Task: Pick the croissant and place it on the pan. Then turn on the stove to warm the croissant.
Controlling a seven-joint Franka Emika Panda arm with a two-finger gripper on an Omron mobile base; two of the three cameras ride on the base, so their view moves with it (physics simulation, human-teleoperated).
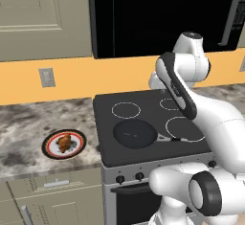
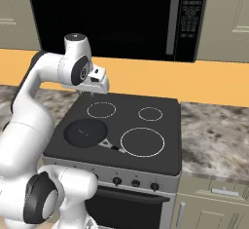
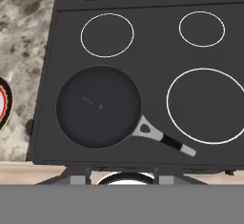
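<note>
Altogether: one croissant (image 1: pixel 64 143), one pan (image 3: pixel 98 106), four rings (hand (image 2: pixel 90 95) state unclear).

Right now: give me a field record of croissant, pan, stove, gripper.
croissant: on the red-rimmed plate, on the counter left of the stove
pan: empty, on the stove's front left burner, handle pointing right and toward the front
stove: black cooktop, three other rings bare; knobs on the front
gripper: raised near the front edge of the cooktop, holds nothing; whether the jaws are open is unclear
task state: croissant not yet picked
</note>
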